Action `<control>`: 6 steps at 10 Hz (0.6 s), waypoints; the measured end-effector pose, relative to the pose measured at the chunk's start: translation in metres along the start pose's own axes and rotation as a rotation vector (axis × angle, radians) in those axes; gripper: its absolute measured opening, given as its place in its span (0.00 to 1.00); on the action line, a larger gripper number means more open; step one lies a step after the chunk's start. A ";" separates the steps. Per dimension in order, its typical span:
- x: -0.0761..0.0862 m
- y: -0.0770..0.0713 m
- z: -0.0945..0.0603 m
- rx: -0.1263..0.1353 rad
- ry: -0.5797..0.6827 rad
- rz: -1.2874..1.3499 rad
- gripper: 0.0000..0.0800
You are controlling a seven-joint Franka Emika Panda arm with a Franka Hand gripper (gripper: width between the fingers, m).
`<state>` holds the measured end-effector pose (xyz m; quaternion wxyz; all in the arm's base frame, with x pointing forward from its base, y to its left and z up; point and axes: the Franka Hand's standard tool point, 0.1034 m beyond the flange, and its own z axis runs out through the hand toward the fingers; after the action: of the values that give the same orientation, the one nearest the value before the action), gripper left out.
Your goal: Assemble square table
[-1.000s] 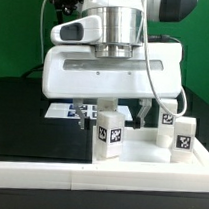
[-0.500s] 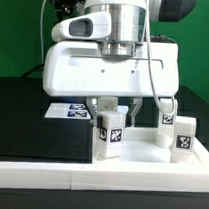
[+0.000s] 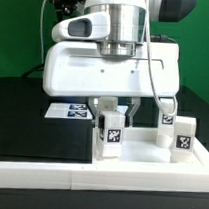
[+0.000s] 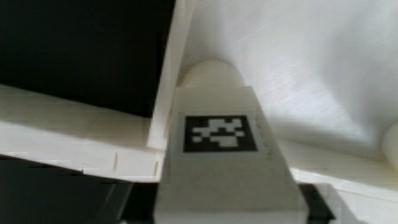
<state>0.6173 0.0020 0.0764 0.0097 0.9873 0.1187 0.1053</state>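
A white leg post (image 3: pixel 111 134) with a black-and-white tag stands upright at the near left corner of the square table's white slab (image 3: pixel 141 155). My gripper (image 3: pixel 116 115) comes down over the post from above, one finger (image 3: pixel 96 109) on each side of its top. In the wrist view the post (image 4: pixel 221 140) fills the middle, and dark pads (image 4: pixel 135 205) press against both of its sides. The gripper (image 4: pixel 226 208) is shut on this leg post. Further tagged leg posts (image 3: pixel 182 137) stand at the exterior view's right.
The marker board (image 3: pixel 70 111) lies on the black worktop (image 3: pixel 36 128) behind the gripper, toward the exterior view's left. A white ledge (image 3: pixel 88 179) runs along the front. The arm's broad white body (image 3: pixel 110 68) hangs over the middle and hides what lies behind it.
The fingers have come together from wide open onto the sides of the leg post. The arm and the post have stayed in place.
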 end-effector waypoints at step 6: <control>0.000 -0.001 0.001 0.013 0.014 0.678 0.36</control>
<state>0.6172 0.0028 0.0758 -0.0330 0.9698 -0.2158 0.1087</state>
